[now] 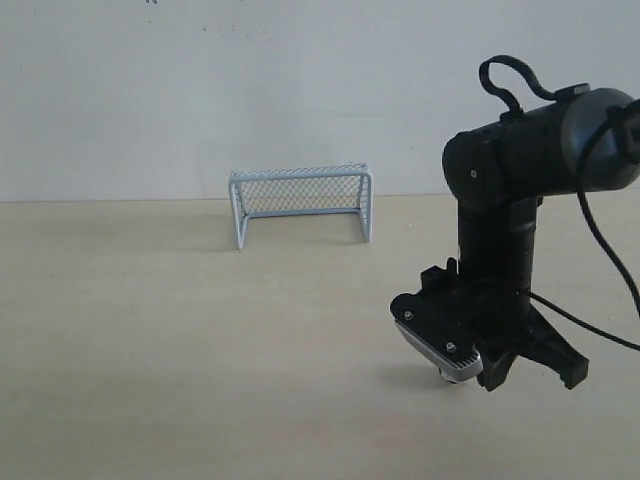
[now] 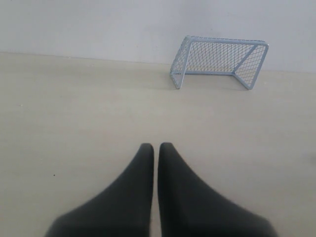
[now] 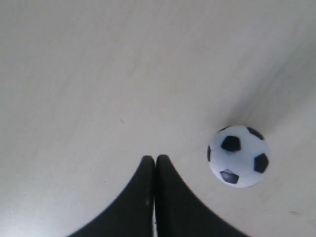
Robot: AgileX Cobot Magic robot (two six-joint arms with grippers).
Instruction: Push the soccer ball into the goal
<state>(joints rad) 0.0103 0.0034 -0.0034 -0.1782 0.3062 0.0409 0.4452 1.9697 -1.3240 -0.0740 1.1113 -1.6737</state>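
The soccer ball (image 3: pixel 238 156), white with black patches, rests on the pale table just beside my right gripper (image 3: pixel 155 159). That gripper is shut with nothing held, and a small gap separates its tips from the ball. The exterior view hides the ball behind the right arm (image 1: pixel 497 250), which points down at the table on the right. The goal (image 1: pixel 300 203) stands upright at the back by the wall, with its mouth facing the front. My left gripper (image 2: pixel 155 146) is shut and empty, well above the table, with the goal (image 2: pixel 219 59) ahead of it and off to one side.
A black cable (image 1: pixel 600 235) loops from the right arm's wrist off to the right. The pale wooden table (image 1: pixel 180 340) runs back to a white wall (image 1: pixel 200 90) behind the goal.
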